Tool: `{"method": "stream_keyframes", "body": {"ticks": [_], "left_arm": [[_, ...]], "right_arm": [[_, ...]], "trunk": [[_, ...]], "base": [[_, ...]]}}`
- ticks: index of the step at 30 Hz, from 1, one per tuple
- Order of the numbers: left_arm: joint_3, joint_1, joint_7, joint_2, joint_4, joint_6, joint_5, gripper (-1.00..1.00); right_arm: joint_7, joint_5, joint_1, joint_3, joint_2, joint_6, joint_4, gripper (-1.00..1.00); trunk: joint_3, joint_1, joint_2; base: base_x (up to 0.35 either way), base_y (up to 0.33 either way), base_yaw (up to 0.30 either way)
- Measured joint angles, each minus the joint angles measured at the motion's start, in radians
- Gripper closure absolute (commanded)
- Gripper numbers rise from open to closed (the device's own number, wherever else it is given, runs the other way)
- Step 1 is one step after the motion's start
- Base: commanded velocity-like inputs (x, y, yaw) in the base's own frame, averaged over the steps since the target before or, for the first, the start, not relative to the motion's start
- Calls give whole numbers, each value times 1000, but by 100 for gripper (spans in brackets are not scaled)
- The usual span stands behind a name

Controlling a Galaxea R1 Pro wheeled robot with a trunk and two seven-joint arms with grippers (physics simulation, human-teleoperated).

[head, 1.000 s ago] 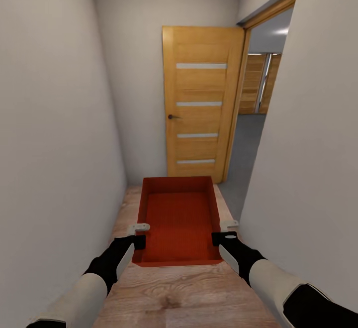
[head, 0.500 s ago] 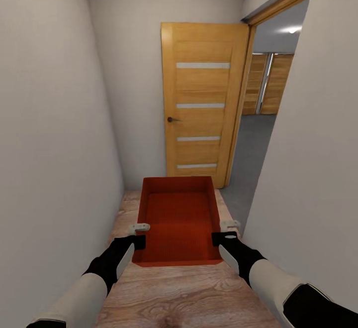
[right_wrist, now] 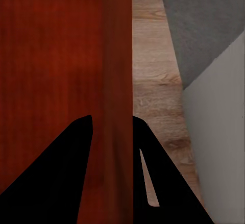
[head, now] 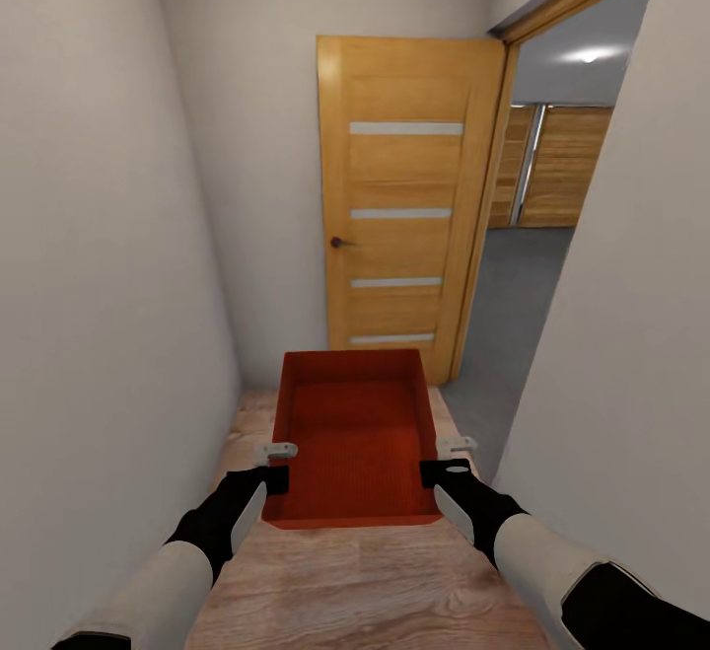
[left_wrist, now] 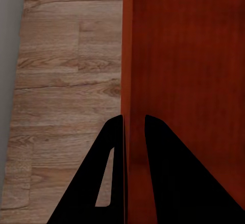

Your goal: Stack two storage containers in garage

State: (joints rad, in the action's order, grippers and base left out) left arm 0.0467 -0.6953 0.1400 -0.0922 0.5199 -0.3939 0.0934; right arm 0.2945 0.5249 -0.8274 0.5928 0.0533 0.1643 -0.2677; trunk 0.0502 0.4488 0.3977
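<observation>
An orange-red open-top storage container (head: 355, 438) hangs in front of me, carried between both arms above a light wood plank floor. My left gripper (head: 276, 465) is shut on its left wall, seen close up in the left wrist view as black fingers (left_wrist: 115, 157) clamping the red wall (left_wrist: 133, 81). My right gripper (head: 446, 460) is shut on the right wall (right_wrist: 118, 81). Through the doorway at right lies the garage with its dark grey floor (head: 513, 305).
I am in a narrow hallway with white walls close on the left (head: 89, 285) and right (head: 631, 334). An orange-brown door (head: 404, 206) with four frosted strips stands open ahead. Wood-panelled doors (head: 562, 167) show at the garage's far side.
The whole view has shifted: the door and doorway loom larger and more of the grey floor shows at right. The container and both grippers keep their places relative to me.
</observation>
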Motion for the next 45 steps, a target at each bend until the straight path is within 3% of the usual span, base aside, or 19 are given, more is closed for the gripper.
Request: {"method": "stream_keyframes", "body": {"ticks": [45], "left_arm": [[0,0,0,0,1,0,0,100]], "right_arm": [[0,-2,0,-2,0,0,0,100]], "trunk": [[0,0,0]], "base": [[323,0,0]]}}
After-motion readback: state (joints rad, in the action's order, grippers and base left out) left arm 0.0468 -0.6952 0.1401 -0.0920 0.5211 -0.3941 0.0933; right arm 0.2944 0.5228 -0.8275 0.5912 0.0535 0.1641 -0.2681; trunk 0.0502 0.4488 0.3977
